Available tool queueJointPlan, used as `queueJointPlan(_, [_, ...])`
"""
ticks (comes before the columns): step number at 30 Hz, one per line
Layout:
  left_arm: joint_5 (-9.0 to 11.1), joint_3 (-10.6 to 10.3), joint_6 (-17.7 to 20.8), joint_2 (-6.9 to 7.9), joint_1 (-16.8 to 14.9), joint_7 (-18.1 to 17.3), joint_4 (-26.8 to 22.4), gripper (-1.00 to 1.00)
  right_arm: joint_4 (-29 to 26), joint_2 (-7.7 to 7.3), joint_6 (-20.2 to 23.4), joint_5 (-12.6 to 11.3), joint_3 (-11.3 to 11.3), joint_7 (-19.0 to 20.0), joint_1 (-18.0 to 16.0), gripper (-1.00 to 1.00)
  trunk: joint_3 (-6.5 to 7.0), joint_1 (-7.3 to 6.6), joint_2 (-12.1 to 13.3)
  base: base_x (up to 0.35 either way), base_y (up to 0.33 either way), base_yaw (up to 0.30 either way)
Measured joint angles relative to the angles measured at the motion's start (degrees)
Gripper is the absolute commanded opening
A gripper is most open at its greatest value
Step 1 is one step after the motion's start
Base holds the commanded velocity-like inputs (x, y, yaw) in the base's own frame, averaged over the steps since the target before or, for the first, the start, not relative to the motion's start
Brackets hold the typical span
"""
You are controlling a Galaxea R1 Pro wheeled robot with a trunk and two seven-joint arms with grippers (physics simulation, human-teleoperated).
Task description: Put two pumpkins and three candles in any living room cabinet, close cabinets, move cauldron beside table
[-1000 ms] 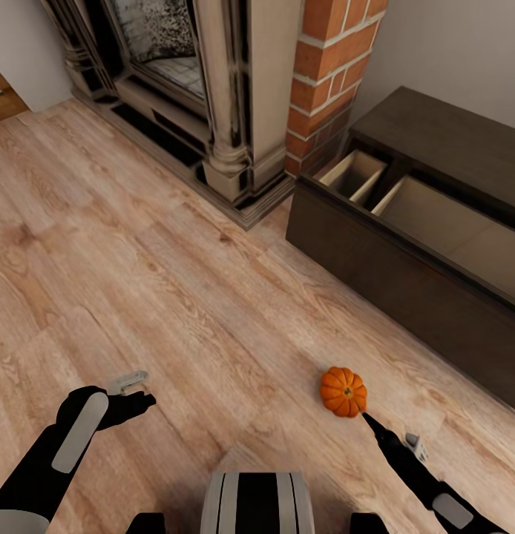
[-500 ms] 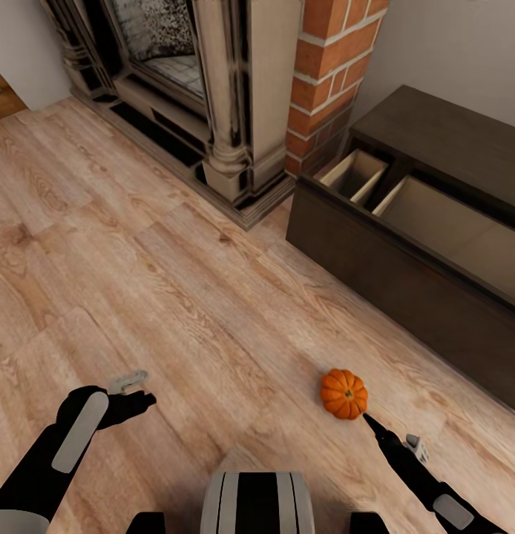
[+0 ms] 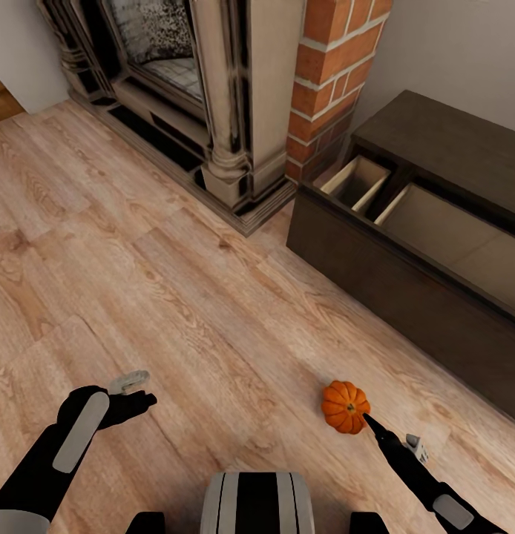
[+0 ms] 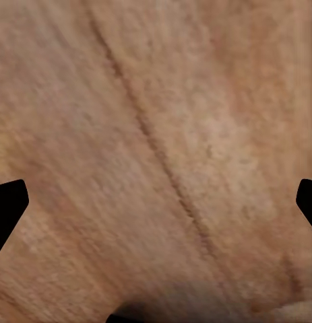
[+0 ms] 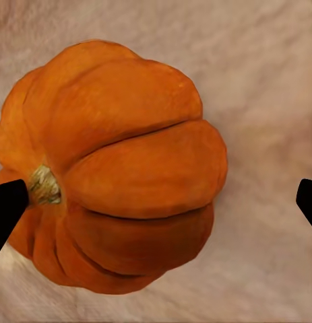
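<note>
One orange ribbed pumpkin (image 3: 345,406) lies on the wood floor in front of the cabinet (image 3: 376,278), a low dark-brown unit whose drawer is pulled out, showing pale beige compartments. My right gripper (image 3: 395,436) is open just behind the pumpkin, its dark fingertip at the pumpkin's near side. In the right wrist view the pumpkin (image 5: 115,195) sits large between the spread fingertips, stem toward one finger. My left gripper (image 3: 130,393) hangs open and empty over bare floor at the lower left, the same in the left wrist view (image 4: 156,202). Candles and cauldron are out of view.
A stone fireplace (image 3: 213,96) with a raised hearth edge and a red brick column (image 3: 328,81) stand at the back, left of the cabinet. Wood floor (image 3: 176,282) stretches between me and them. My own base (image 3: 257,504) shows at the bottom.
The whole picture has slid slightly down, so the camera moved. The pumpkin now lies a little nearer the right gripper's fingertip. Both arms keep their pose.
</note>
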Motion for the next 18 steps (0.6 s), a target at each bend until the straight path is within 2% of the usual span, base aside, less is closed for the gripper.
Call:
queueJointPlan(7, [0.0, 0.0, 0.01, 0.0, 0.0, 0.0, 0.07, 1.0, 0.0, 0.02, 0.0, 0.01, 0.0, -0.05, 0.0, 1.0, 0.0, 0.0, 0.0, 0.074, 0.039, 0.0])
queueJointPlan(18, [-0.06, -0.08, 0.0, -0.08, 0.0, 0.06, 0.06, 1.0, 0.0, 0.02, -0.08, 0.01, 0.0, -0.09, 0.0, 1.0, 0.0, 0.01, 0.0, 0.008, 0.018, 0.0])
